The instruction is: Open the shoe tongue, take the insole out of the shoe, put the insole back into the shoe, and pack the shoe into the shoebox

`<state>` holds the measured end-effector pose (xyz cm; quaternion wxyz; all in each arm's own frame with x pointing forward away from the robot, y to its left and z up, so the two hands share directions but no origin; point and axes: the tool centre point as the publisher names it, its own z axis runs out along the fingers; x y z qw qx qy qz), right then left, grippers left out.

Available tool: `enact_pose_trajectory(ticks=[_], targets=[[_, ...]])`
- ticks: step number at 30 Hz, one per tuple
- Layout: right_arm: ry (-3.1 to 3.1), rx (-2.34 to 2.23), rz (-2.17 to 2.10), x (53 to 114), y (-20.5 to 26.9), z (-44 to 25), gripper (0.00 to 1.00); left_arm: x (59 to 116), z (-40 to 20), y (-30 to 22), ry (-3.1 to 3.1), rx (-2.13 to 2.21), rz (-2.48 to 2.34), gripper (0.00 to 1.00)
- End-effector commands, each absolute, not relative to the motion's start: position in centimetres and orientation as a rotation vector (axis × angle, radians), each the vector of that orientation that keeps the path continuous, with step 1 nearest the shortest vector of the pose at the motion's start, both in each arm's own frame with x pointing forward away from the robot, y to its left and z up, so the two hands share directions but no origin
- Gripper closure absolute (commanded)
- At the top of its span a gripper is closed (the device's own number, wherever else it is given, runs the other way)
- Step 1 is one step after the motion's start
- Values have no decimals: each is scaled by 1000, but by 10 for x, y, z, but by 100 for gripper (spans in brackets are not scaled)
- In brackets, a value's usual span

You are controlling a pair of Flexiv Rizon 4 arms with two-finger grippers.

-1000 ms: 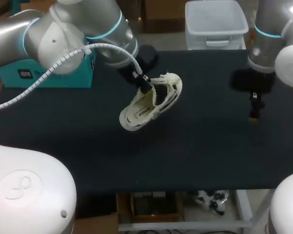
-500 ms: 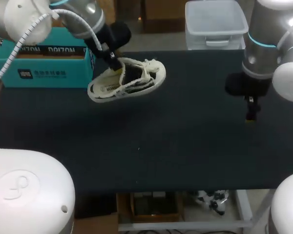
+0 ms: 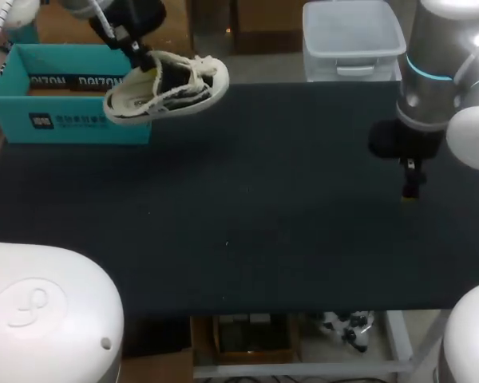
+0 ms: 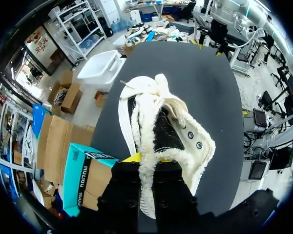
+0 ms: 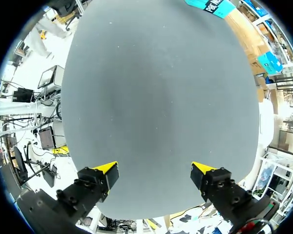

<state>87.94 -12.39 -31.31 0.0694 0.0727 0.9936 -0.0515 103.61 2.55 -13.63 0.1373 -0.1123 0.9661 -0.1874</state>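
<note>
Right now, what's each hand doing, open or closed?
Left hand: closed on the shoe.
Right hand: open, empty.

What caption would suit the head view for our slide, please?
Left gripper holds the shoe aloft near the teal shoebox; right gripper hangs open.

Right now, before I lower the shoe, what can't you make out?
Insole: left wrist view, the shoe is dark inside; cannot tell if it's in.
Shoebox inside: head view, partly covered by the shoe.
Left gripper tips: left wrist view, partly hidden by the shoe's collar.
</note>
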Motion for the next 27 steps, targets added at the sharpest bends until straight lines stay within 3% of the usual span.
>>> enact_pose_trajectory(ticks=[1, 9, 27], targets=[[2986, 216, -150, 878, -125, -314, 0, 1078, -123, 61, 2870, -259, -592, 100], [2995, 286, -243, 908, -97, -292, 0, 1129, -118, 109, 2895, -156, -544, 100], [3076, 217, -231, 919, -98, -287, 0, 1194, -126, 173, 2917, 17, -427, 100]])
